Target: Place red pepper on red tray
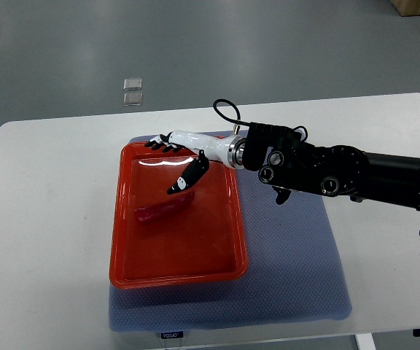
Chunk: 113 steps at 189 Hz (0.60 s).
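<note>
The red pepper (162,208) lies in the red tray (173,270), in the tray's far half, slanting from lower left to upper right. My right hand (169,165), white with black fingertips, reaches in from the right and hovers over the tray's far end. Its fingers (162,144) are spread over the far rim. Its thumb (188,177) points down toward the pepper's right end, very close to it. The hand holds nothing. The left arm does not show.
The tray sits on a blue mat (290,284) on a white table (49,219). My dark right forearm (341,171) crosses above the mat's right part. Two small clear squares (132,91) lie on the grey floor beyond the table.
</note>
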Tool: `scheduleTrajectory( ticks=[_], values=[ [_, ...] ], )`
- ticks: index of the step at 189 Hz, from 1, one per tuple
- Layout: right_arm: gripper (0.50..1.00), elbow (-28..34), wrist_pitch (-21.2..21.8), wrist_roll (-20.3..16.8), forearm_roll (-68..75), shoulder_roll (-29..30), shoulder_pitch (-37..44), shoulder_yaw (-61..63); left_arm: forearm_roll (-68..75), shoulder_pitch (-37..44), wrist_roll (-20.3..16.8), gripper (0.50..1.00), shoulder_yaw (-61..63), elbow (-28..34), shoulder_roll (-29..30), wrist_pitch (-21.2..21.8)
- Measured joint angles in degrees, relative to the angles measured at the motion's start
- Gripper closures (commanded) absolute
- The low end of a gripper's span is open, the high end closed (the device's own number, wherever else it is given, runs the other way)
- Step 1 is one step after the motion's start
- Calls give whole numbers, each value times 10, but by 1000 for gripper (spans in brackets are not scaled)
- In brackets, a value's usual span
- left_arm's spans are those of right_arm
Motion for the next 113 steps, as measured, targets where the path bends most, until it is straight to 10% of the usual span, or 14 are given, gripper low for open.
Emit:
scheduleTrajectory(
  ticks=[113],
  values=[
    [587,-4,82,60,382,-10,-340,582,0,0,0,500,2,-2,0,0]
  ],
)
